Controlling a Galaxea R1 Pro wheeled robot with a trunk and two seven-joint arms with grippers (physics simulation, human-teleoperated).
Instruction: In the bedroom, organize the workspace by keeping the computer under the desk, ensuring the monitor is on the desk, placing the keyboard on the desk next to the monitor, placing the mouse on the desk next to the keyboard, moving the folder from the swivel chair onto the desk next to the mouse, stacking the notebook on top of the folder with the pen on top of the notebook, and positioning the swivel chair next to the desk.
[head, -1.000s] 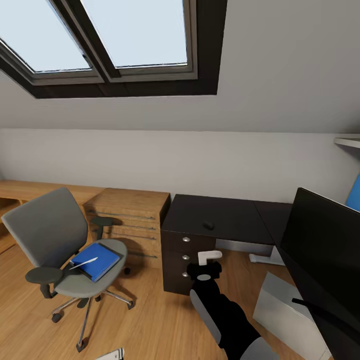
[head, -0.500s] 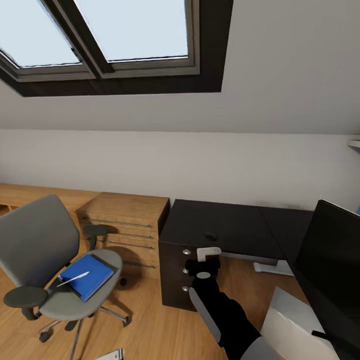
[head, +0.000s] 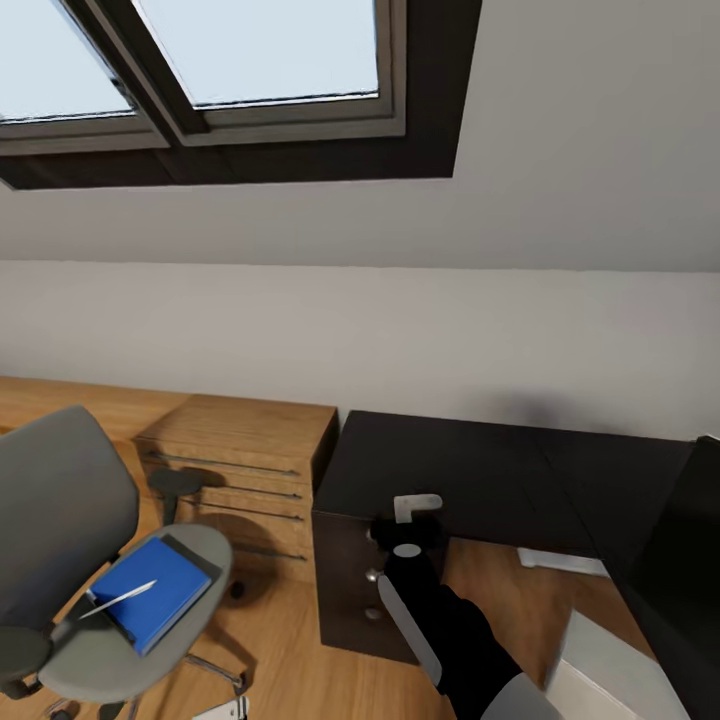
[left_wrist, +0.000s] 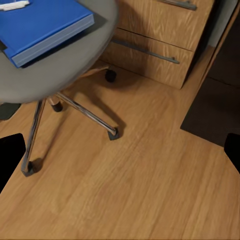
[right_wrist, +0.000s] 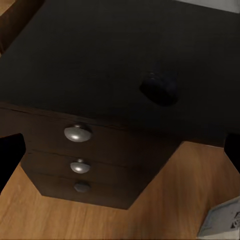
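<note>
The right tool (head: 407, 520) hangs in front of the black bench (head: 480, 470).

The mouse (right_wrist: 159, 89) sits on the bench top near its front edge, above the drawers with silver knobs (right_wrist: 77, 133). The blue folder (head: 150, 590) lies on the seat of the swivel chair (head: 60, 520), with a thin white pen (head: 120, 598) on top of it. The right tool's fingers are wide apart. So are the left tool's fingers (left_wrist: 11, 155), over the wood floor (left_wrist: 130, 190).

One chair (head: 60, 520), one blue folder (head: 150, 592), one desk (head: 470, 470) with three knobs (right_wrist: 77, 133), one mouse (right_wrist: 159, 89), one wooden cabinet (head: 240, 450), two skylight panes (head: 270, 50).
</note>
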